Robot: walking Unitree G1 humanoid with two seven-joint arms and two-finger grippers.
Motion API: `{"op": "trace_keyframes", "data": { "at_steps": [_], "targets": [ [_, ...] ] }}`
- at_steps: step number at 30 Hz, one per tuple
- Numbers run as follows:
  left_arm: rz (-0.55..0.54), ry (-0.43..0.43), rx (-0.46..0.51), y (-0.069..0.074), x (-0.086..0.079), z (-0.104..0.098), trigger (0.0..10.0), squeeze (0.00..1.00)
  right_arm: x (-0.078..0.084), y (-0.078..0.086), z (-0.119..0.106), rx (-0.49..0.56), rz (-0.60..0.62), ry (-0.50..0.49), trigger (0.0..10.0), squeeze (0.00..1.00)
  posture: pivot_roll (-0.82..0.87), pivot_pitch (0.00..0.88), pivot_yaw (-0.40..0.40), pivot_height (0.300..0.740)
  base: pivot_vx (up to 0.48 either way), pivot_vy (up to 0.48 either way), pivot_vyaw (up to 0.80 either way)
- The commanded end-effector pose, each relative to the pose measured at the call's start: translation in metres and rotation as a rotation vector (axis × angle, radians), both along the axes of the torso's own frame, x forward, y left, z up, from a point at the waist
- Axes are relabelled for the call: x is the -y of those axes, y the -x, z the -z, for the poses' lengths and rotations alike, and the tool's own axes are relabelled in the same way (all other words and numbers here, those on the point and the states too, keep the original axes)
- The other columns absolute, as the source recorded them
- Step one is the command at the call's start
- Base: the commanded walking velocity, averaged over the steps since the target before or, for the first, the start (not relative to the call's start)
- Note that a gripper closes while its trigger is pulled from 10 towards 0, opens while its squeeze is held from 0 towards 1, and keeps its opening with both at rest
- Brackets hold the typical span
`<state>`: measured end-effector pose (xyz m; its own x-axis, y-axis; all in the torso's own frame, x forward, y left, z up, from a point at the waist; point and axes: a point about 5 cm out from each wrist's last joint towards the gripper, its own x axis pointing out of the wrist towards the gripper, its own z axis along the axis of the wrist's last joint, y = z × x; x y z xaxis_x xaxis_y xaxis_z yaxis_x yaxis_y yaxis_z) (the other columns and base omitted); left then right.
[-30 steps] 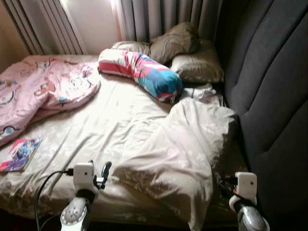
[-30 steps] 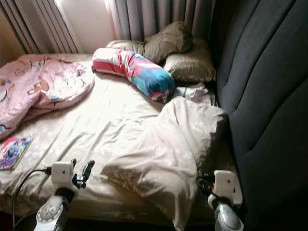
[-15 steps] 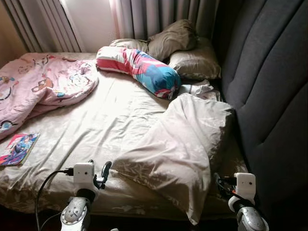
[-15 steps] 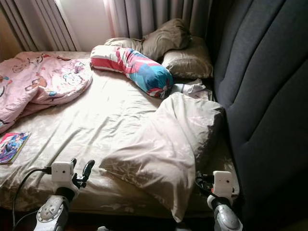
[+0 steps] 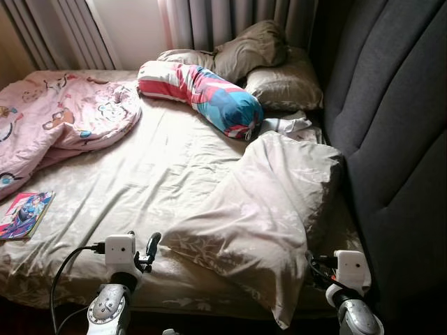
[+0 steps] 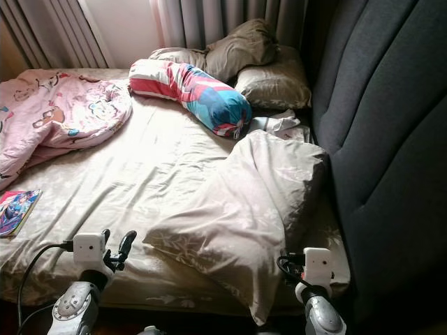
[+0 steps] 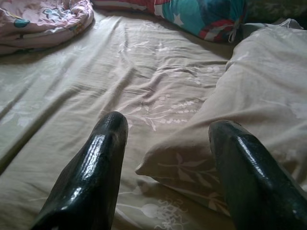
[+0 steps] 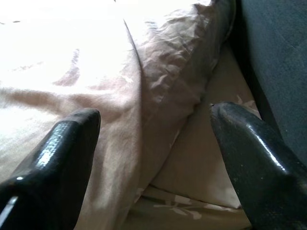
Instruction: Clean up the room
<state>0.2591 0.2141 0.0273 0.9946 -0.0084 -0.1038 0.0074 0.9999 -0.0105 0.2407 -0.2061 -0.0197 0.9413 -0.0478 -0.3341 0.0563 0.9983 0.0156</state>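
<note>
Far out to the left of the left gripper (image 7: 165, 158), a thin book (image 5: 25, 213) with a bright cartoon cover lies flat near the edge of the bed sheet (image 5: 150, 174). Beyond it, up and to the left of that gripper, a pink cartoon-print quilt (image 5: 59, 122) sits bunched in a heap on the sheet.

The left gripper hangs low over the near edge of the bed, fingers (image 7: 91, 172) spread wide apart with nothing between them. Straight ahead of it, between the fingertips in the wrist view, lies the lower corner of a beige leaf-print pillow in a loose pillowcase, which fills the stretch between the two grippers and drapes over the mattress edge.

Farther ahead, a long bolster (image 5: 206, 98) in red, white and blue lies diagonally across the bed, with three taupe pillows (image 5: 262, 59) piled behind it against grey curtains (image 5: 230, 21). A small rumpled white cloth (image 5: 288, 125) sits between the bolster and the leaf-print pillow.

The right gripper (image 8: 156, 153) is also open and empty, its fingers (image 8: 254, 158) straddling the leaf-print pillow's right edge where it meets the sheet. Just to its right stands the dark grey padded headboard (image 5: 391, 118).
</note>
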Motion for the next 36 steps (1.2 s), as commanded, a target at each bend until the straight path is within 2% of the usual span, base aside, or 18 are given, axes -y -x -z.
{"op": "trace_keyframes", "data": {
  "at_steps": [1,14,26,36],
  "targets": [
    [0.002,-0.006,0.001,-0.001,-0.001,-0.002,10.0,0.00,-0.002,0.000,0.002,-0.015,-0.001,-0.005,10.0,0.00,-0.10,0.033,0.031,0.661,0.000,0.000,0.00],
    [0.002,0.001,0.004,-0.002,0.000,-0.002,10.0,0.00,0.000,0.000,0.001,-0.012,-0.002,0.001,10.0,0.00,-0.10,0.030,0.030,0.661,0.000,0.000,0.00],
    [-0.002,0.021,-0.036,0.007,0.005,0.009,10.0,0.00,0.006,-0.006,-0.005,0.008,-0.019,0.022,10.0,0.00,-0.10,0.026,0.006,0.661,0.000,0.000,0.00],
    [-0.007,0.035,-0.091,0.015,0.003,0.020,10.0,0.00,0.004,-0.013,-0.012,0.038,-0.025,0.015,10.0,0.00,-0.10,0.043,-0.002,0.661,0.000,0.000,0.00]
  ]
}}
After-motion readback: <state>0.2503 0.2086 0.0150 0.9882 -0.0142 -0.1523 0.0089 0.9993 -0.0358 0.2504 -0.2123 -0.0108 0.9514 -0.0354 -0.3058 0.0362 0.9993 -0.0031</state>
